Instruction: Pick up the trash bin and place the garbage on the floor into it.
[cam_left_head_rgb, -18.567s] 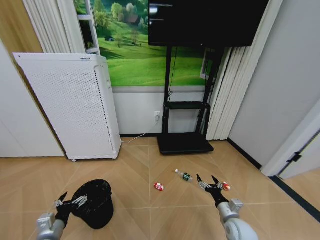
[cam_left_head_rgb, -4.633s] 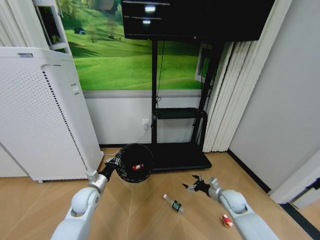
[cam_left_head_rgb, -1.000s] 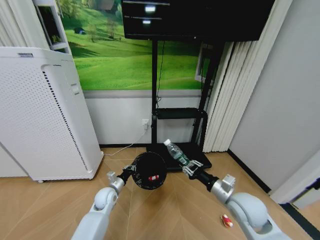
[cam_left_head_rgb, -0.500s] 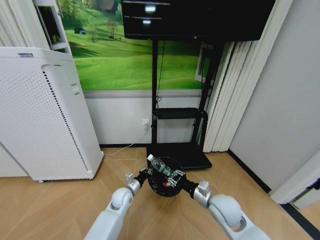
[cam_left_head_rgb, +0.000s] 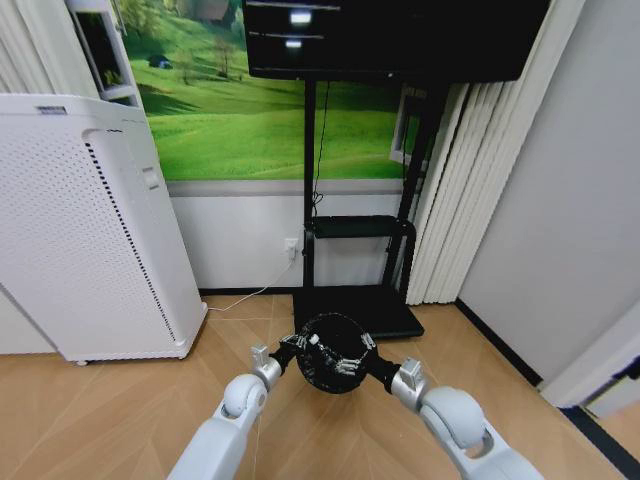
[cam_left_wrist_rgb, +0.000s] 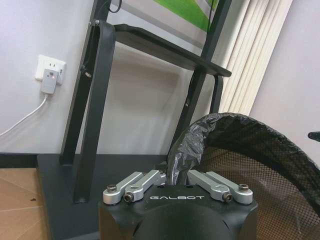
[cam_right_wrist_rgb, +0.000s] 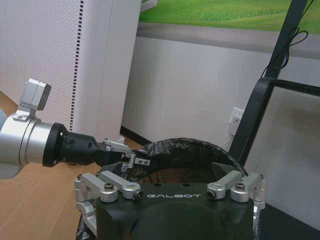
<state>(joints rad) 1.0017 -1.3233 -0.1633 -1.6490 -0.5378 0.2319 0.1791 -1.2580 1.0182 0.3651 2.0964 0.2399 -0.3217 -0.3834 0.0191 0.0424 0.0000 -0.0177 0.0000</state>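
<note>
The trash bin (cam_left_head_rgb: 335, 368), a black mesh basket with a black liner, hangs tilted above the floor (cam_left_head_rgb: 100, 420), its mouth turned toward me. My left gripper (cam_left_head_rgb: 297, 349) is shut on the near left of its rim; in the left wrist view the left gripper (cam_left_wrist_rgb: 175, 172) pinches liner and the trash bin (cam_left_wrist_rgb: 250, 150) rim together. My right gripper (cam_left_head_rgb: 346, 361) stands open right at the bin's mouth, with nothing between its fingers. The right wrist view looks over the trash bin (cam_right_wrist_rgb: 186, 149), with the left gripper (cam_right_wrist_rgb: 131, 159) on the rim. The garbage is hidden but for a bottle's white cap.
A tall white appliance (cam_left_head_rgb: 90, 230) stands at the left. Straight behind the bin is the black TV stand (cam_left_head_rgb: 355, 310) with its flat base on the floor. Pale curtains (cam_left_head_rgb: 450, 200) hang at the right. A plug sits in the wall socket (cam_left_wrist_rgb: 49, 80).
Over the last second the bin and both grippers stayed together in the middle. The clear bottle held by the right gripper over the bin's mouth is now in the bin, and that gripper has opened.
</note>
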